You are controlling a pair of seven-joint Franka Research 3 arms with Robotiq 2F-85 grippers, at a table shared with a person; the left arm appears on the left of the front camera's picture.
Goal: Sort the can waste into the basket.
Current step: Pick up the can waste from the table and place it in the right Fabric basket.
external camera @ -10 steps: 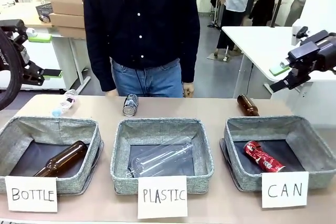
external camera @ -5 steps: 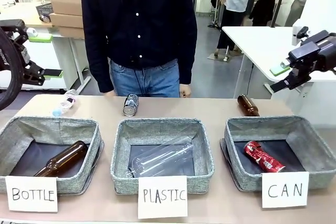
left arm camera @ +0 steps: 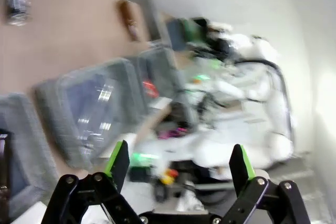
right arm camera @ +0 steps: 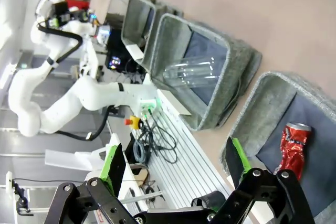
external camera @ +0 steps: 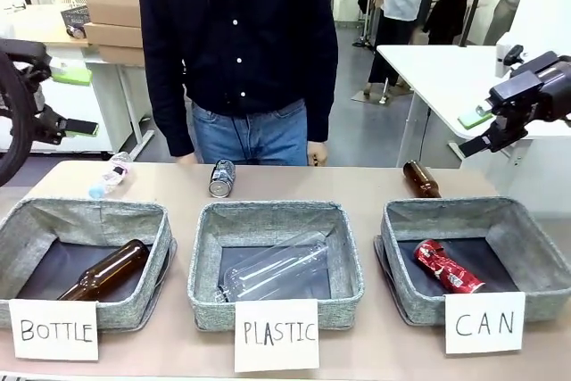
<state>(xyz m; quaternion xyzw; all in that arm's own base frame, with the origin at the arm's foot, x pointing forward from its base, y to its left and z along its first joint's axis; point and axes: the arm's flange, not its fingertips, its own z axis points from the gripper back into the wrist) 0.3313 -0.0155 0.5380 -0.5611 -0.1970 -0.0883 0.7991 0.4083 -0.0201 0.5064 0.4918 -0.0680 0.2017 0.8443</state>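
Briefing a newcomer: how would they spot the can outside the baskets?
Find the middle basket, signed PLASTIC, and look past its far rim to the table before the person. The dark can lies on its side, silver end facing the camera. Unlike the clear plastic bottle to its left and the brown glass bottle to its right, it is short and metal.

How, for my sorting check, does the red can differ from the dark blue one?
The red dented metal can is crumpled; the dark blue and silver metal can looks intact. The red one lies inside the grey fabric basket signed CAN; the blue one on the table. Both lie on their sides.
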